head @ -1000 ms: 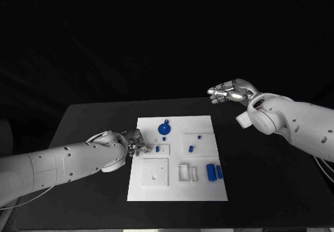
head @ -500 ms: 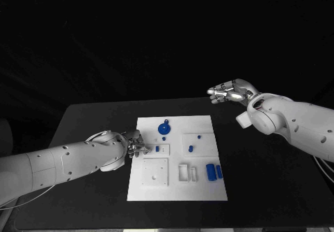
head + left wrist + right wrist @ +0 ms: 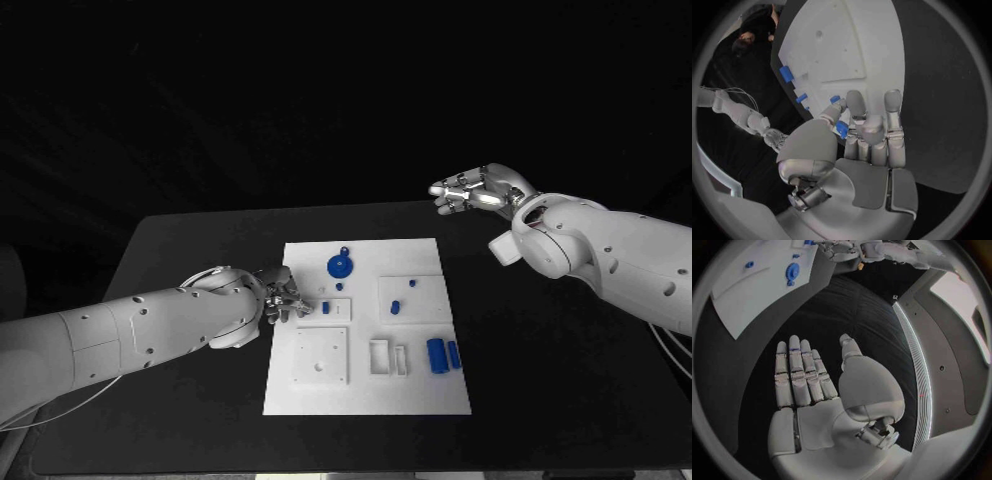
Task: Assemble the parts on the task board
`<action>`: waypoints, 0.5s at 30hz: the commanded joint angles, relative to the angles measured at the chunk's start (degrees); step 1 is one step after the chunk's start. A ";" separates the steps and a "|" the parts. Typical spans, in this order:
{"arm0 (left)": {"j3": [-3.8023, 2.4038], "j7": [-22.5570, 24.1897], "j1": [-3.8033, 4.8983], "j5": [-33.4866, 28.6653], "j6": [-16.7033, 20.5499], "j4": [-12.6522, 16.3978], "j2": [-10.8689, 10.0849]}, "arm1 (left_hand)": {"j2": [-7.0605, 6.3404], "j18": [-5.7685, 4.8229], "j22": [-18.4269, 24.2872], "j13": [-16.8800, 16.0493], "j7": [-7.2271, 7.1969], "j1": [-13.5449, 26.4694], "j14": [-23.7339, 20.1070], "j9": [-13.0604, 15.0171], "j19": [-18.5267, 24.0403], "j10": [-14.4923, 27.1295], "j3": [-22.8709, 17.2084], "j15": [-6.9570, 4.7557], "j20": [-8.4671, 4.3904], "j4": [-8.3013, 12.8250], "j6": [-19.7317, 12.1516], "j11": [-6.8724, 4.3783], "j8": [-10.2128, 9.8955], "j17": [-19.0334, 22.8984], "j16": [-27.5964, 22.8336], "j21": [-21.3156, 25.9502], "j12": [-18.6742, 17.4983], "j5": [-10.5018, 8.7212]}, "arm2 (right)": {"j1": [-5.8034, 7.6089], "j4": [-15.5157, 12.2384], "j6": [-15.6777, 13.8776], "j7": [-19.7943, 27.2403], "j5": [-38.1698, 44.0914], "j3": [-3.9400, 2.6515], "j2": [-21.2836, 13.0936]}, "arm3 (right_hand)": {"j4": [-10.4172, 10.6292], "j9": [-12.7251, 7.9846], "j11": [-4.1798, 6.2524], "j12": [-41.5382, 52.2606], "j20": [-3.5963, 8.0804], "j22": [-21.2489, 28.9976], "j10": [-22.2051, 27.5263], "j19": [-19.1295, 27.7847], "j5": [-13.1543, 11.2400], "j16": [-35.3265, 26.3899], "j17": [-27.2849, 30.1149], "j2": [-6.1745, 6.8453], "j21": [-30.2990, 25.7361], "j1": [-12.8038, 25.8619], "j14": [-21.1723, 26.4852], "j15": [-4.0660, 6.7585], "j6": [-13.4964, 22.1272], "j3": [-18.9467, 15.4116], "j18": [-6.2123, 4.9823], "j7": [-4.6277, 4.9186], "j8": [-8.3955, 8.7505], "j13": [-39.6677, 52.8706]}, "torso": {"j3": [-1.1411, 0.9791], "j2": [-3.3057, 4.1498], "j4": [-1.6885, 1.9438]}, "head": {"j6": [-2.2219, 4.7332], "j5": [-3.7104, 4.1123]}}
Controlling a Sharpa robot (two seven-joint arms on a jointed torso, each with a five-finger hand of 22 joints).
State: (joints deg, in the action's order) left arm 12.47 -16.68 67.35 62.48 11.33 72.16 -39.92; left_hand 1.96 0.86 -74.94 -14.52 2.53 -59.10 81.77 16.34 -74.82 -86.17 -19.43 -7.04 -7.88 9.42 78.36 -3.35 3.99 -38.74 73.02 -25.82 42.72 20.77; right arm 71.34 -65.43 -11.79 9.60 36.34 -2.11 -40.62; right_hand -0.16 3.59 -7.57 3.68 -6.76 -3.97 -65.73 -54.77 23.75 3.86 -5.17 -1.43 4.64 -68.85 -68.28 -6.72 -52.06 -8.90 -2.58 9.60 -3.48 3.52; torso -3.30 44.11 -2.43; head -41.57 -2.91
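Blue part lying near the board's left edge

Silver fingers of my left hand [image 3: 277, 300] are curled over the left edge of the task board [image 3: 368, 395], and in the left wrist view a small blue part [image 3: 842, 129] lies on the board just beyond the thumb tip. Compared with a second ago, this hand has stayed in place at the board's edge and little has moved; I judge the blue piece is not in my grip. My right hand [image 3: 476, 190] stays raised beyond the desk's [image 3: 548, 420] far right corner, fingers partly bent and close together, holding nothing. Farther out on the board lie the blue disc [image 3: 339, 265] and two blue cylinders [image 3: 444, 355] near its right edge. No labels or writing can be read anywhere.
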 commanded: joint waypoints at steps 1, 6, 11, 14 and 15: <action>0.04 -0.50 0.02 -0.97 -2.80 -0.69 0.39 | 1.90 0.23 -1.04 0.12 -4.99 -2.44 -0.10 -0.04 0.48 -0.58 -1.36 -0.52 -0.13 0.82 6.38 -2.39 0.29 0.17 -0.33 0.21 -0.30 -0.41 | -0.04 -0.01 0.86 0.49 0.06 -0.03 0.08 | 0.23 -0.09 0.05 -0.17 0.13 0.09 0.55 0.37 0.36 -0.30 0.08 -0.28 -0.04 0.33 0.54 0.05 0.36 -0.17 0.43 0.17 0.05 -0.05 | -0.02 0.01 0.00 | -0.08 0.08; -0.05 -1.20 0.31 -1.83 -4.94 -1.67 0.98 | 1.96 0.13 -1.03 0.26 -4.93 -2.52 -0.18 -0.02 0.53 -0.59 -1.16 -0.49 -0.17 0.51 6.20 -2.32 0.23 0.69 -0.71 0.38 -0.50 -1.12 | -0.04 0.02 0.90 0.48 0.06 -0.03 0.16 | 0.23 -0.09 0.05 -0.17 0.13 0.09 0.55 0.37 0.36 -0.30 0.08 -0.28 -0.04 0.33 0.54 0.05 0.36 -0.17 0.43 0.17 0.05 -0.05 | -0.04 -0.01 -0.05 | -0.13 0.12; -0.08 -2.38 0.58 -2.99 -5.89 -2.53 1.42 | 2.30 -0.13 -0.86 1.05 -4.56 -2.89 -0.76 -0.12 0.63 -0.62 0.00 -0.47 -0.36 -0.70 4.90 -1.90 -0.10 3.73 -2.82 1.18 -1.79 -5.62 | -0.05 0.04 0.92 0.47 0.06 -0.03 0.21 | 0.23 -0.09 0.05 -0.17 0.13 0.09 0.55 0.37 0.36 -0.30 0.08 -0.28 -0.04 0.33 0.54 0.05 0.36 -0.17 0.43 0.17 0.05 -0.05 | -0.04 -0.03 0.01 | -0.16 0.26; -0.08 -2.85 0.67 -3.33 -5.64 -2.78 1.52 | 2.08 -0.21 -0.75 1.77 -4.23 -2.81 -1.12 -0.51 0.64 -0.62 0.63 -0.41 -0.35 -1.43 3.43 -1.73 -0.19 5.52 -4.06 1.84 -2.56 -7.29 | -0.05 0.04 0.92 0.45 0.06 -0.03 0.21 | 0.23 -0.09 0.05 -0.17 0.13 0.09 0.55 0.37 0.36 -0.30 0.08 -0.28 -0.04 0.33 0.54 0.05 0.36 -0.17 0.43 0.17 0.05 -0.05 | -0.01 -0.02 0.05 | -0.18 0.31; -0.08 -2.92 0.68 -3.40 -5.54 -2.81 1.53 | 2.00 -0.26 -0.70 1.91 -4.18 -2.89 -1.38 -0.56 0.67 -0.59 0.96 -0.40 -0.36 -1.78 3.12 -1.68 -0.14 6.26 -4.61 2.19 -2.99 -8.12 | -0.05 0.03 0.92 0.44 0.06 -0.03 0.21 | 0.23 -0.09 0.05 -0.17 0.13 0.09 0.55 0.37 0.36 -0.30 0.08 -0.28 -0.04 0.33 0.54 0.05 0.36 -0.17 0.43 0.17 0.05 -0.05 | -0.02 -0.02 0.06 | -0.19 0.33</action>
State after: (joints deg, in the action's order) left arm 12.26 -17.52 68.14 60.18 6.90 69.75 -38.46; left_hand 2.17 0.87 -74.93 -12.68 1.96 -59.69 80.78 15.84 -74.48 -86.07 -18.44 -7.33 -8.22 8.07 78.12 -3.25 4.04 -32.83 68.68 -23.84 39.96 13.12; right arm 71.32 -65.38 -11.76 9.59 36.35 -2.11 -40.46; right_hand -0.16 3.59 -7.58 3.68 -6.76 -3.97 -65.73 -54.77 23.75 3.86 -5.17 -1.43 4.64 -68.85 -68.28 -6.72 -52.06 -8.90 -2.58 9.60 -3.48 3.52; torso -3.35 44.10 -2.43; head -41.73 -2.63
